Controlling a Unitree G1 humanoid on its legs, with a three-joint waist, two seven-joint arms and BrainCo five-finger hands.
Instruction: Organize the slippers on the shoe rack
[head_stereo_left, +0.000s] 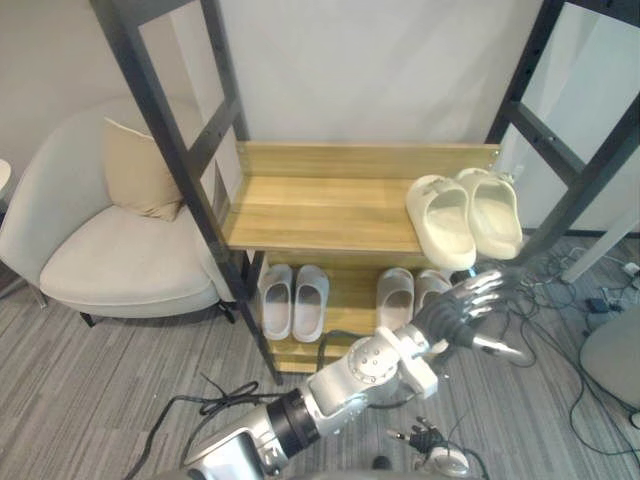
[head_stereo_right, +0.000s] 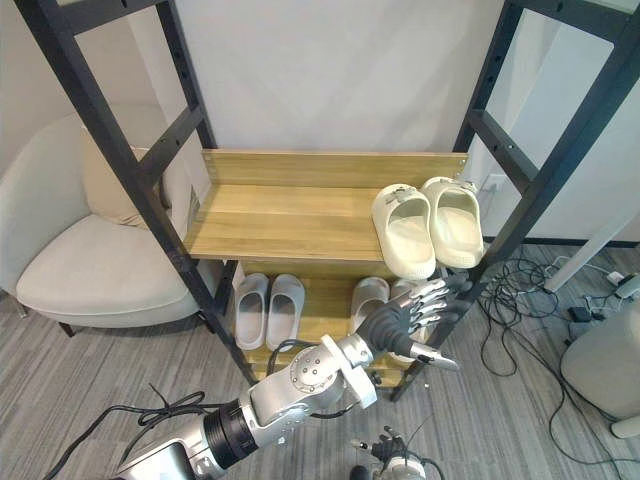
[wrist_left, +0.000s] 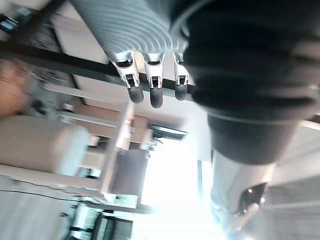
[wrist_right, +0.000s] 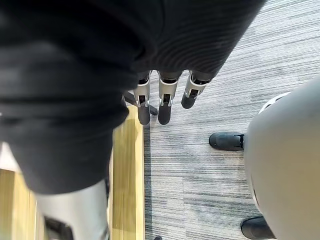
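Observation:
A cream pair of slippers (head_stereo_left: 465, 215) lies side by side at the right end of the rack's upper wooden shelf (head_stereo_left: 320, 210). On the lower shelf sit a pale grey pair (head_stereo_left: 293, 300) at the left and a second pale pair (head_stereo_left: 397, 297) at the right. My left hand (head_stereo_left: 455, 318) reaches across in front of that right lower pair, just below the cream slippers, open with fingers spread and holding nothing; it hides part of the right slipper. My right hand (wrist_right: 159, 102) hangs open over the carpet beside a wooden board (wrist_right: 125, 165).
Black slanted frame posts (head_stereo_left: 170, 130) stand at both sides of the rack. A white armchair (head_stereo_left: 120, 250) with a beige cushion is to the left. Cables (head_stereo_left: 560, 290) and a grey stool (head_stereo_left: 615, 355) lie on the floor at the right.

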